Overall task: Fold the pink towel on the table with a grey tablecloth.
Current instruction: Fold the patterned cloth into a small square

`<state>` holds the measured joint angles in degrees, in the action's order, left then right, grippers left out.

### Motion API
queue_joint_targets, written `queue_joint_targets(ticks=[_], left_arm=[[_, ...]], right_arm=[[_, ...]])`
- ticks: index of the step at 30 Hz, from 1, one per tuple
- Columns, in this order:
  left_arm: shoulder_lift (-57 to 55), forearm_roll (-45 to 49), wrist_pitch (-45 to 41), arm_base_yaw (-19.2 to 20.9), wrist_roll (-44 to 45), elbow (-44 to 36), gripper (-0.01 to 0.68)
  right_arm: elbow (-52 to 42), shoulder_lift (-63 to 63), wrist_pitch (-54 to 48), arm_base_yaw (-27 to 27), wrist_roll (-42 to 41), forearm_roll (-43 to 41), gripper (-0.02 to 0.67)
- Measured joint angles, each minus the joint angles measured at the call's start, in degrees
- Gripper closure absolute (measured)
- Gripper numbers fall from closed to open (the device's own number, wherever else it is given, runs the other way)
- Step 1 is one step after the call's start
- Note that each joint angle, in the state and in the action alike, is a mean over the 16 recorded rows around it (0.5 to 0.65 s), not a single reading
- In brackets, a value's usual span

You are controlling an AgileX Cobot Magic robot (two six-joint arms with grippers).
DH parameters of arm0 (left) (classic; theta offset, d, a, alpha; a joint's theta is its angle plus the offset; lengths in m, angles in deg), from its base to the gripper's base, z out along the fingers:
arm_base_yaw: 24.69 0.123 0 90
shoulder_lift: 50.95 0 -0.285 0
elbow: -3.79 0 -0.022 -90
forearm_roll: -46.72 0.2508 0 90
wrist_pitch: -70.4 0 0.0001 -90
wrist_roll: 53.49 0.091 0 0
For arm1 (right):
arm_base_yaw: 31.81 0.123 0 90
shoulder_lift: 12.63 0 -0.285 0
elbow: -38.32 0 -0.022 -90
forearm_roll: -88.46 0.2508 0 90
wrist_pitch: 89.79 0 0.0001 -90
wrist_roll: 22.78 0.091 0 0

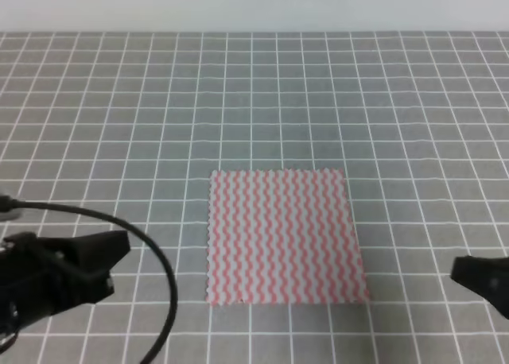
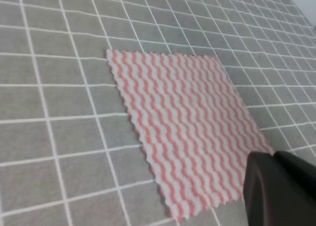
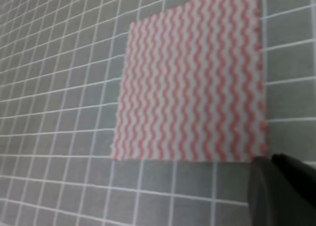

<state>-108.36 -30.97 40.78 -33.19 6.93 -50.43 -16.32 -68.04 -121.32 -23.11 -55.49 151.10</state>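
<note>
The pink towel point(image 1: 285, 237) lies flat and unfolded on the grey-clothed surface point(image 1: 254, 94), near the front middle; my left fingers point(image 1: 119, 261) hang low to the left of it, well apart, holding nothing, tips only slightly parted; a black cable point(image 1: 151, 253) loops past them; my right fingers point(image 1: 477, 275) sit at the right edge, apart from the towel's near right corner; I cannot tell how far they are open.

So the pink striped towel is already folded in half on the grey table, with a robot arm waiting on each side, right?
Not quite: the pink towel lies flat and unfolded, one layer, as the exterior high view shows. The rest holds: grey table, left gripper and right gripper on either side.
</note>
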Motion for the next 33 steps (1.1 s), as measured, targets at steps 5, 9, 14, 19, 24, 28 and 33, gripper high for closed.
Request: queue_joint_targets(ticks=[5, 9, 14, 19, 24, 28, 33], left_arm=[[-6.45, -10.99, -1.36, -1.27, 11.44, 0.02, 0.674], [-10.12, -16.19, -1.57, -3.5, 17.44, 0.23, 0.675], [-12.84, -20.15, -0.2, -7.08, 22.08, 0.89, 0.675], [-13.97, -21.71, 1.77, -10.08, 24.26, 1.59, 0.675], [-14.32, -20.96, 3.22, -11.36, 24.44, 2.16, 0.675], [-14.35, -20.26, 3.52, -11.47, 24.44, 2.25, 0.675], [-14.35, -19.39, 3.57, -11.47, 24.44, 2.26, 0.675]], right_arm=[[2.62, -7.94, 4.13, 7.95, -2.9, 3.72, 0.664], [4.7, -14.03, 9.21, 14.73, -3.62, 5.09, 0.664], [7.54, -22.02, 13.98, 20.55, -3.61, 5.26, 0.642], [10.39, -29.37, 15.83, 21.98, -3.55, 5.18, 0.573], [12.51, -35.27, 16.29, 21.3, -2.61, 5.24, 0.476], [13.5, -38.45, 17.12, 21.09, -1.49, 5.4, 0.406], [13.96, -41.11, 18.56, 21.06, -0.02, 5.62, 0.359]])
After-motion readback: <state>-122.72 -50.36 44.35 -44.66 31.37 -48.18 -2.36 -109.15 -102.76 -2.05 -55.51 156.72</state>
